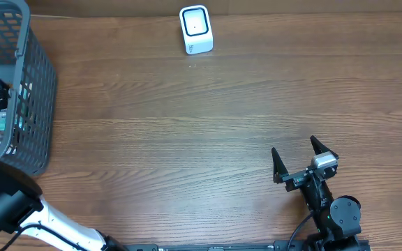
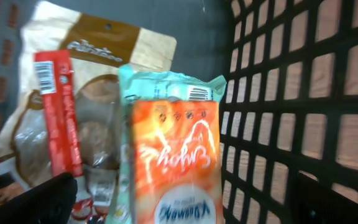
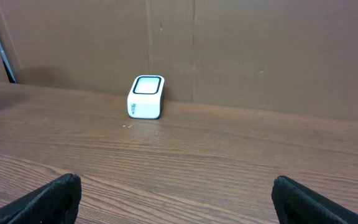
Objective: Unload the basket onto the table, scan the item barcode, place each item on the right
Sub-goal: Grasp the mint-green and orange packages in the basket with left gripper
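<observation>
1. Far left: find the grey basket (image 1: pixel 37 84) at the edge of the bench (image 1: pixel 187 139), with the left end effector (image 2: pixel 188 205) reaching inside, jaws spread wide, gripping nothing.
2. Inside, left to right: see a slim red stick pack (image 2: pixel 58 112) lying over a brown pouch (image 2: pixel 104 50), then the orange packet (image 2: pixel 176 162) uppermost, beside the mesh wall. Treat it as the likely item.
3. Judge the orange packet light, soft and crinkly, probably slick film. Take hold across its narrow width near the middle, gently, keeping clear of the barcode (image 2: pixel 199 93) at its sealed end.
4. Centre, far edge: note the white scanner (image 1: pixel 196 29), well apart from the basket.
5. Right: note the right end effector (image 1: pixel 293 144) over bare bench, released and empty, facing the scanner.
</observation>
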`<state>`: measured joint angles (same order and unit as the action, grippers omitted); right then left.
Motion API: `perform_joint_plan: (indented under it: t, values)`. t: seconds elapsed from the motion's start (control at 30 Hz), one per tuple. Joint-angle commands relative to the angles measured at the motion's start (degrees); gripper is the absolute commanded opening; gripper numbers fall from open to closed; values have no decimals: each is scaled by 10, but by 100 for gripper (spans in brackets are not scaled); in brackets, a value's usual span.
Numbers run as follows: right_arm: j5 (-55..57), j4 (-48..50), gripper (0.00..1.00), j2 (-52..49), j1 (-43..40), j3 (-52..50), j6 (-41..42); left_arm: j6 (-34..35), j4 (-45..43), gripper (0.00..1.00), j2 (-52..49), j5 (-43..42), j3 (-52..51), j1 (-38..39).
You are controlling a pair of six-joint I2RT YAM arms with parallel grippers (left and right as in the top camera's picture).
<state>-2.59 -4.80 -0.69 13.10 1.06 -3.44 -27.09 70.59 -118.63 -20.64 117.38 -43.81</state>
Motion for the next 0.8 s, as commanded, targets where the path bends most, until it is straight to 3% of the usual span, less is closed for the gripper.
perform_joint_plan:
  t: [0.0,0.6,0.77]
  values:
    - [-1,2,100,5,-3,-6,-2,-14,-2,100,-31,40,7,17]
    - [-1,2,100,5,-3,-6,-2,5,-17,100,-123,78,-8,33]
    - [-1,2,100,5,-3,-6,-2,18,-19,96,-133,83,-10,33]
